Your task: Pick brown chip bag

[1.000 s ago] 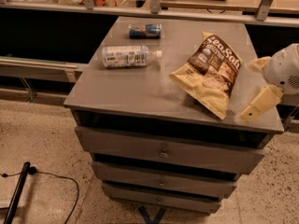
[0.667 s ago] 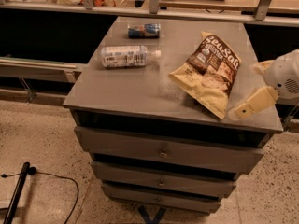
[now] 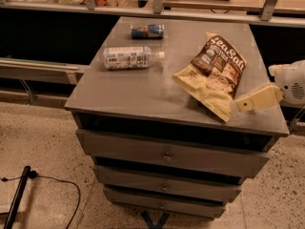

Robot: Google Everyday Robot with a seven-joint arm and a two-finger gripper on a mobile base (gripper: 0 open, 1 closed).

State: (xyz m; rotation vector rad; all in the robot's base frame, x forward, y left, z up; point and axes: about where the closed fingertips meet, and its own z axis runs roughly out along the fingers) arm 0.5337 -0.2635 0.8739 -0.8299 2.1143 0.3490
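The gripper [image 3: 248, 102] hovers just right of the brown chip bag's [image 3: 214, 75] near corner; it is wide open. The bag lies flat and ungrasped on the grey drawer cabinet [image 3: 133, 92], so this looks like the approach step. Next it should line up on the bag's near edge and close. A clear bottle [image 3: 132, 57] and a blue can [image 3: 147, 31] lie well left of the bag

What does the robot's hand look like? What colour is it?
The gripper, at the right edge of the cabinet top beside the brown chip bag, is a pale cream, blocky piece. Behind it sits a rounded white wrist with a round, dotted grille. No cables show.
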